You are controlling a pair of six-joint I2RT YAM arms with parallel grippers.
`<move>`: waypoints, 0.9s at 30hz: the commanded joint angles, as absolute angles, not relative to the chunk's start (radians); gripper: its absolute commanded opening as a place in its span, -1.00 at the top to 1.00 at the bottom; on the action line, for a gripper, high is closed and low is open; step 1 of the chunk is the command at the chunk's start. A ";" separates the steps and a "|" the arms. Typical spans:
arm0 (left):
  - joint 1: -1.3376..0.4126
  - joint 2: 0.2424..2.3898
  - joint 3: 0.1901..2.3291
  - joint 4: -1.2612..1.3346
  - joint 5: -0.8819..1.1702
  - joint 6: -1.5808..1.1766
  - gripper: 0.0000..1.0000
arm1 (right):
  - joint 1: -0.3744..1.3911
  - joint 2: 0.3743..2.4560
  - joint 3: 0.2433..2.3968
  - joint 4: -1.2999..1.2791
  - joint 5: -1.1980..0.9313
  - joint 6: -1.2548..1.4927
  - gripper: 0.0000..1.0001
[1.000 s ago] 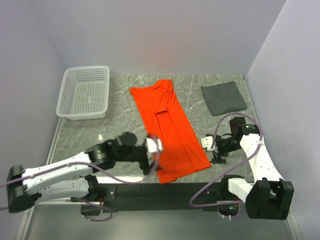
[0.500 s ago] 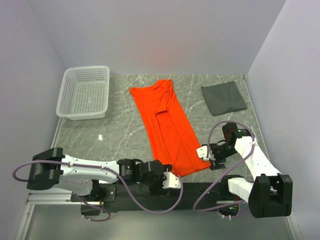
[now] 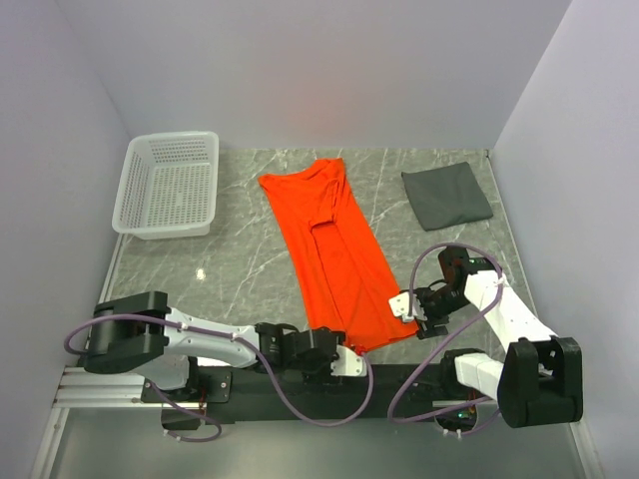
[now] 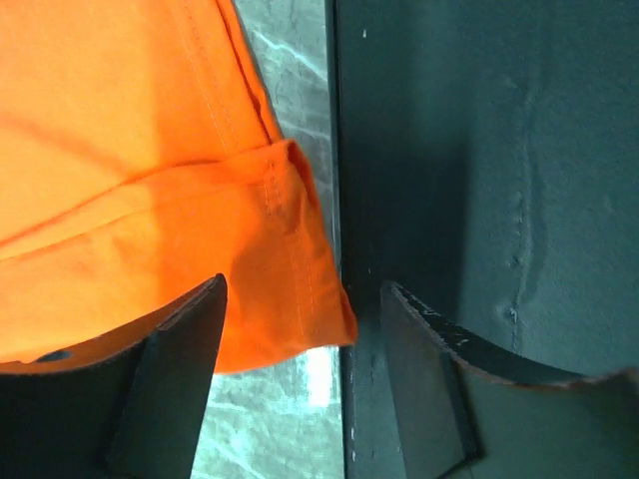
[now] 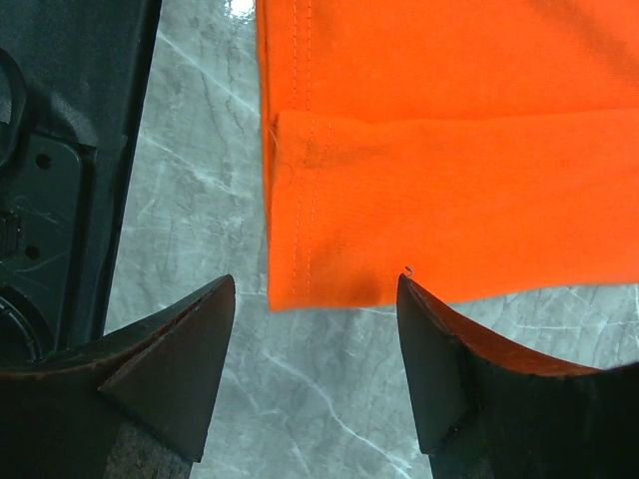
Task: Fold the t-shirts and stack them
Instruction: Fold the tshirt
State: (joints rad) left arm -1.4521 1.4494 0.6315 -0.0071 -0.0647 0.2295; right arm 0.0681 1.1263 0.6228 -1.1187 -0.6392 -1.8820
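Observation:
The orange t-shirt (image 3: 334, 249) lies folded lengthwise into a long strip across the marble table, neck at the far end. The dark grey t-shirt (image 3: 446, 196) lies folded at the back right. My left gripper (image 3: 346, 357) is open at the shirt's near left hem corner (image 4: 300, 299), by the table's front edge. My right gripper (image 3: 412, 311) is open at the near right hem corner (image 5: 300, 269), which lies flat between its jaws.
A white lattice basket (image 3: 168, 184) stands at the back left. The black mounting rail (image 3: 300, 384) runs along the near edge, right beside the left gripper (image 4: 302, 329). Walls close the table on three sides.
The left arm swung from the shirt's left side down to the near edge at the hem corner. The right gripper moved slightly down at the other hem corner.

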 commanded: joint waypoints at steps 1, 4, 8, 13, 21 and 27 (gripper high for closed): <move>-1.457 1.488 0.633 0.048 -0.136 0.267 -0.30 | 0.075 1.127 0.643 -1.109 -0.647 -1.885 -0.44; -1.457 1.520 0.630 0.055 -0.190 0.267 -0.11 | 0.075 1.123 0.638 -1.104 -0.646 -1.884 -0.44; -1.456 1.520 0.615 0.067 -0.235 0.267 0.29 | 0.078 1.134 0.632 -1.108 -0.652 -1.897 -0.43; -1.456 1.505 0.591 0.084 -0.276 0.268 0.33 | 0.100 1.152 0.626 -1.088 -0.649 -1.887 -0.43; -1.437 1.462 0.566 0.124 -0.325 0.262 -0.04 | 0.121 1.167 0.646 -1.080 -0.641 -1.856 -0.44; -1.404 1.457 0.568 0.112 -0.301 0.258 -0.02 | 0.124 1.172 0.649 -1.077 -0.646 -1.852 -0.43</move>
